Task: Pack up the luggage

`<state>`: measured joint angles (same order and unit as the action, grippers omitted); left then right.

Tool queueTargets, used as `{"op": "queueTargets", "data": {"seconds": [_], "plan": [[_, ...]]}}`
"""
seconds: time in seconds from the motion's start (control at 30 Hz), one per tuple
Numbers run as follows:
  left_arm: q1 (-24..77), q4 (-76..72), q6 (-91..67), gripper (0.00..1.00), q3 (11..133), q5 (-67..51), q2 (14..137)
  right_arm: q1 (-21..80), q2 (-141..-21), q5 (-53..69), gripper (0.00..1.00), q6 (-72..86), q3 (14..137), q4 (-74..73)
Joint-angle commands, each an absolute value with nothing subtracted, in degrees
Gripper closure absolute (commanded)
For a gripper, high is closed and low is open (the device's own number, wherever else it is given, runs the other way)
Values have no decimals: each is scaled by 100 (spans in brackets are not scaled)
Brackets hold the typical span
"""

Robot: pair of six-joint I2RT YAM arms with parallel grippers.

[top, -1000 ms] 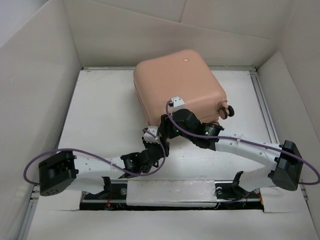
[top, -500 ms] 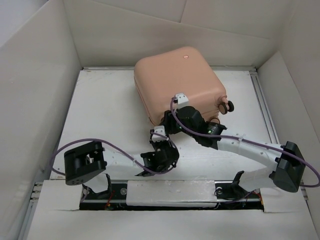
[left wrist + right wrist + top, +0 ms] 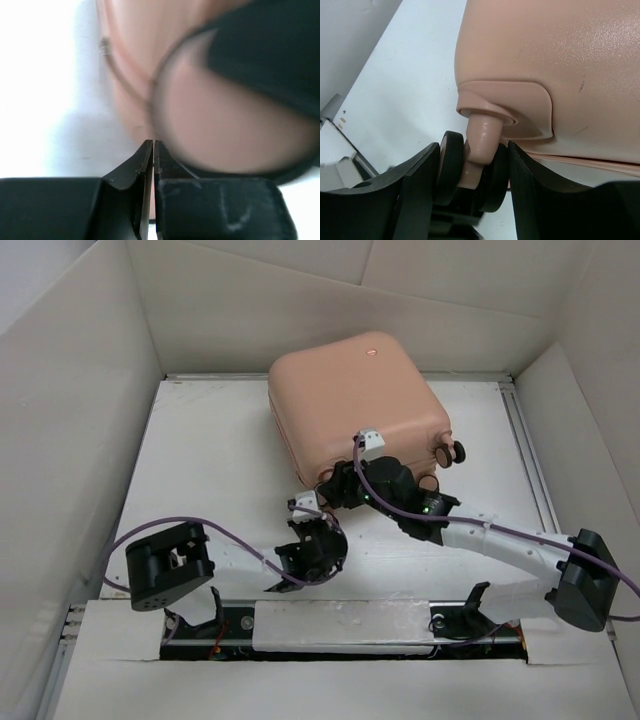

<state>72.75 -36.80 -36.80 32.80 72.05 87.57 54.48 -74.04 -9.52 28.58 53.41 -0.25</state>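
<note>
the luggage (image 3: 360, 405) lies closed on the worktop (image 3: 200, 470), far middle, so packing looks mostly done. the right end effector (image 3: 472, 177) pinches a near-corner wheel (image 3: 451, 170); the left end effector (image 3: 152, 152), pressed together, sits just beside the luggage. probably only repositioning is left.

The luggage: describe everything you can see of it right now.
The luggage is a salmon-pink hard shell with rounded corners, closed, lying broad side up on the table, far centre. The right gripper clamps a black wheel on a pink stem at its near corner; the shut left gripper sits close by.
</note>
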Motion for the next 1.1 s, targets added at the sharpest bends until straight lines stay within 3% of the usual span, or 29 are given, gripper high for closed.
{"op": "queueTargets", "data": {"seconds": [0.0,0.23,0.37,0.57,0.63,0.7,0.8,0.83,0.87,0.97,1.07], "plan": [[6610,-4613,-3322,100,2796,7594,8148,5652,-6899,457,100,2777,5239,53],[6302,-3788,-4280,100,2084,7155,7199,5467,-6540,562,100,2777,4939,53],[6302,-3875,-4132,100,1881,6050,6348,5467,-6390,563,100,2708,4887,-8],[6583,-3255,-4147,100,1758,4723,5372,5266,-5495,-429,100,2251,4948,-1563],[6583,-3068,-4403,93,1696,4335,4844,5055,-4812,-764,100,2250,4834,-1844],[6583,-2691,-4456,78,1810,3851,4615,4652,-4449,-1053,100,2188,4781,-2038],[6583,-2313,-4544,67,2074,3166,4439,3906,-4245,-661,100,1882,4720,-2039],[6583,-2312,-4544,64,2126,2964,4438,3728,-4367,-120,98,1794,4720,-2039],[6583,-2312,-4544,62,2179,2779,4438,3596,-4620,147,80,1689,4720,-1987],[6583,-2189,-4474,61,2329,2304,4622,3437,-4843,457,43,1538,4790,-2039],[6583,-2346,-4298,58,2487,1558,4929,3507,-4291,544,32,1590,4353,-1540]]}}
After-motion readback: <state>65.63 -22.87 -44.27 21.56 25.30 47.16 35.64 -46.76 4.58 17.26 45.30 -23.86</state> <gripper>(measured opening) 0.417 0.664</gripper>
